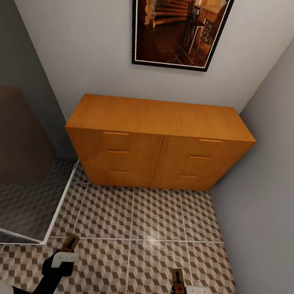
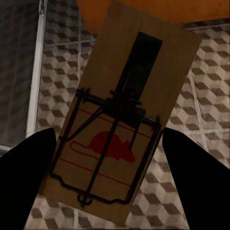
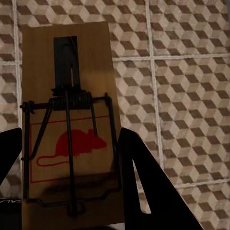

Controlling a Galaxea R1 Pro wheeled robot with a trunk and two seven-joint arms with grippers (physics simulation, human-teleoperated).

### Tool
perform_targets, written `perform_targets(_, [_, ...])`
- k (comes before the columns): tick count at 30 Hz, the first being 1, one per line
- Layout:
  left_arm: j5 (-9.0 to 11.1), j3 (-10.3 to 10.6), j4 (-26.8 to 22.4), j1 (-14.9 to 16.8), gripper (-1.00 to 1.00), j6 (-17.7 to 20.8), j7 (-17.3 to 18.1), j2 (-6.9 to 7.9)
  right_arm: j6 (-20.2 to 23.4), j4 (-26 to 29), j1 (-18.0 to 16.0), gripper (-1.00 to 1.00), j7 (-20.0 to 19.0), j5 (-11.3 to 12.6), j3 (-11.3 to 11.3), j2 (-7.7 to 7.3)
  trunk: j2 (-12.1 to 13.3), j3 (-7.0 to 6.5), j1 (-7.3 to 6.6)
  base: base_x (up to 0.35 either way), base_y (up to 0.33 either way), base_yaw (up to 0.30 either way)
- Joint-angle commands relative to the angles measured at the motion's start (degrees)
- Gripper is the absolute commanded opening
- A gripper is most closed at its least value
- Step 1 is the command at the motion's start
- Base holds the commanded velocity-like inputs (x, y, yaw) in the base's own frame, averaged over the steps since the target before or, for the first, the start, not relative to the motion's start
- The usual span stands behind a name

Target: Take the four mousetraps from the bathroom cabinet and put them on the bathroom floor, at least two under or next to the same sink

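Note:
The orange-brown cabinet (image 1: 159, 144) stands against the far wall with all six drawers closed and its top bare. My left gripper (image 1: 66, 251) is low over the cube-patterned bathroom floor (image 1: 155, 223) and is shut on a mousetrap (image 1: 71, 240). In the left wrist view that mousetrap (image 2: 120, 96) sits tilted between the dark fingers (image 2: 26, 182), its red mouse mark facing the camera. My right gripper (image 1: 178, 289) is shut on a second mousetrap (image 1: 177, 276). The right wrist view has this mousetrap (image 3: 69, 86) upright between the fingers (image 3: 143, 187), above the tiles. Other mousetraps are out of view.
A glass shower partition (image 1: 17, 171) with a white frame edge runs along the left. A grey wall (image 1: 276, 160) closes the right side. A framed picture (image 1: 178, 25) hangs above the cabinet. Open tiled floor lies between me and the cabinet.

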State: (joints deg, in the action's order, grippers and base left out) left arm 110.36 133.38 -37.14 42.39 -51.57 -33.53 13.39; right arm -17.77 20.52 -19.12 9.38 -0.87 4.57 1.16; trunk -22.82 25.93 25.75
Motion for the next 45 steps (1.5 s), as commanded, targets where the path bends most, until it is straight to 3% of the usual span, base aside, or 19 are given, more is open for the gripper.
perform_targets(1, [-0.15,0.29,-0.19,0.09,-1.0,0.15,0.25,0.09,-0.16,-0.04,-0.04,-1.0,0.69,0.1,0.43,-0.08,-0.1,0.07,0.03,0.0,0.0,0.0])
perform_targets(45, [-0.05,0.3,-0.24,0.06,-1.0,2.52,1.45,-0.03,-0.42,-0.22,-0.04,-1.0,0.9,0.08,0.4,-0.16,-0.1,-3.83,0.03,0.0,0.0,0.0])
